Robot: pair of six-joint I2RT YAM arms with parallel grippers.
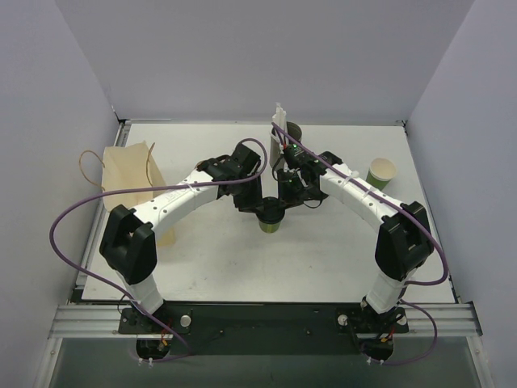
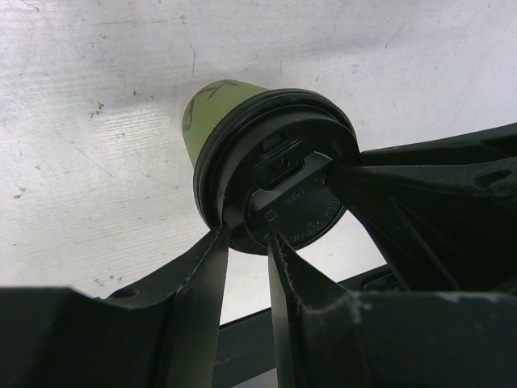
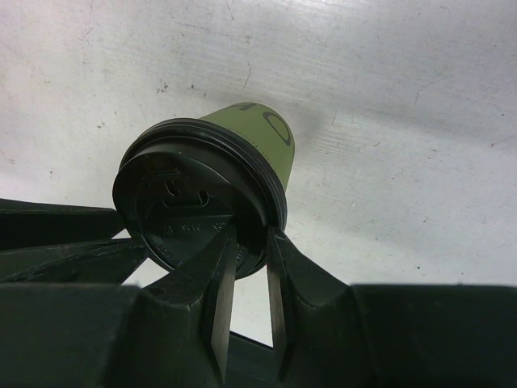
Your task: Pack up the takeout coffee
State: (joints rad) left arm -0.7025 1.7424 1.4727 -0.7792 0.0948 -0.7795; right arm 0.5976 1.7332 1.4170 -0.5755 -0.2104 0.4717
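Note:
The takeout coffee, a small green paper cup with a round black lid, is at the table's middle, between both arms. My left gripper comes in from the left and is still part open at the lid's rim, one finger outside the rim and one on the lid's top. From the right, my right gripper pinches the opposite side of the same lid. The green cup wall shows beyond the lid. In the top view the two grippers hide most of the lid.
A brown paper bag with handles lies at the left of the table. A grey cup with white straws stands at the back, just behind the right arm. An open green cup stands at the right.

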